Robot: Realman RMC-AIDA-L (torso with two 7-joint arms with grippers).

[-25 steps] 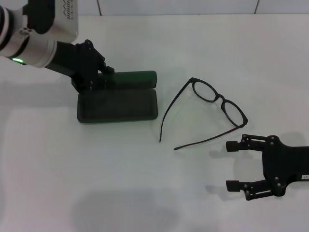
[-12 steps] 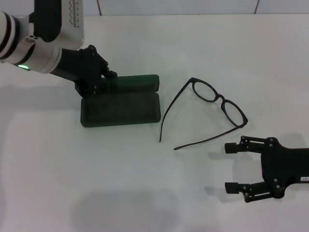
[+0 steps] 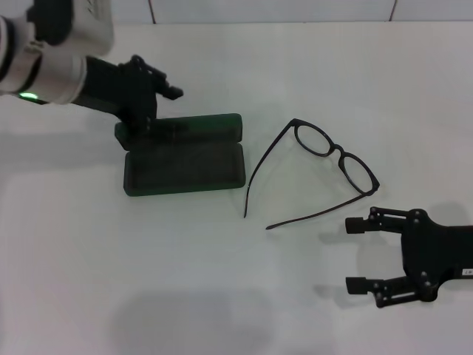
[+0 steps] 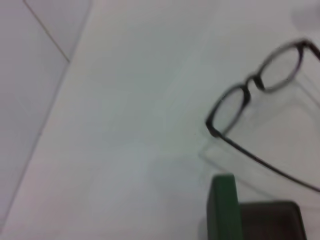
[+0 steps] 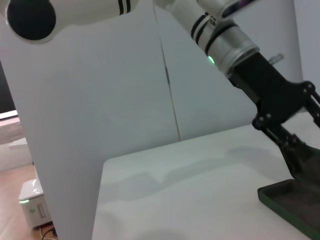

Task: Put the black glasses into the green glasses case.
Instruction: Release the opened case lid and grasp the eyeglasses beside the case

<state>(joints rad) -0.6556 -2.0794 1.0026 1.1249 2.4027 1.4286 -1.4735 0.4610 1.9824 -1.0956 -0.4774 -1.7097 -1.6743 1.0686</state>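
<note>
The green glasses case (image 3: 185, 168) lies open at the left of the white table, its lid (image 3: 194, 126) folded back behind the dark lining. The case also shows in the left wrist view (image 4: 223, 207) and the right wrist view (image 5: 290, 200). My left gripper (image 3: 157, 107) is open and empty, just above the lid's left end. The black glasses (image 3: 341, 153) lie unfolded on the table right of the case, temples pointing to the front; they also show in the left wrist view (image 4: 251, 82). My right gripper (image 3: 353, 253) is open and empty, just in front of the glasses' right temple.
The white table (image 3: 222, 281) ends at a pale wall along the back. My left arm (image 5: 270, 95) reaches over the case in the right wrist view. Nothing else stands on the table.
My left gripper has lifted up and back off the lid's left end. The case has shifted slightly to the right. The right arm and glasses have not moved.
</note>
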